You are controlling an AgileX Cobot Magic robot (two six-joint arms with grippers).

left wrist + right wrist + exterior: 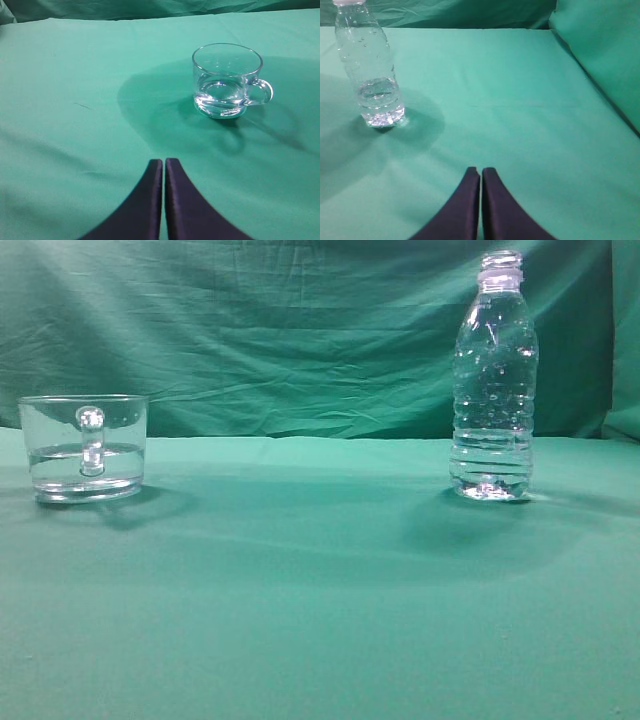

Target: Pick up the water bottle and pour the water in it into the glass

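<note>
The water bottle is seen upright at the right of the exterior frame, the glass mug at the left, well apart. Both the left pincer and the right pincer are pressed together, empty.

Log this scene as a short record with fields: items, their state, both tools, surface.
bottle: bottle stands upright on the right, uncapped, a little water low in it
mug: glass mug stands upright on the left, some water in it, handle toward the exterior camera
spacing: bottle and mug far apart, not touching
left tool: left tool shut, holds nothing, short of the mug
right tool: right tool shut, holds nothing, bottle ahead to its left
surface: green cloth over the table, green drape behind
</note>
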